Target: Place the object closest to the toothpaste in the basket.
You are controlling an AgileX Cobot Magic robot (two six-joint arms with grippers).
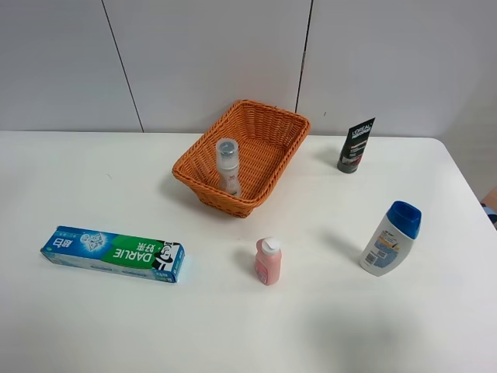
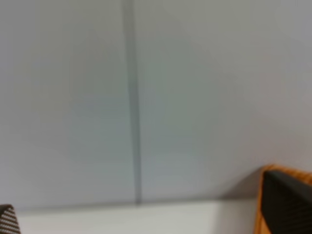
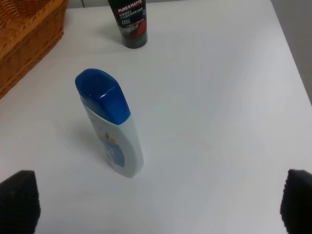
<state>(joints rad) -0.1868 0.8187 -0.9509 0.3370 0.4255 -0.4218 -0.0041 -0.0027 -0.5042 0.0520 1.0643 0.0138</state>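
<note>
White tabletop [image 1: 93, 326] holds toothpaste [image 1: 113, 253], nearby pink bottle [image 1: 268, 261], basket [image 1: 273, 128]; right end effector [image 3: 161, 207] released, left's open too.

DARLIE on toothpaste box [image 1: 113, 254], seemingly L'ORÉAL, PURE&MATTE on black tube [image 3: 129, 22]

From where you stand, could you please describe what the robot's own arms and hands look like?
Very little shows. The overhead view has no arm in it. The right hand shows only two black, rounded fingertips, set wide apart. The left hand shows blurred dark finger edges, one with a striped pad. No cables or markings are visible.
</note>
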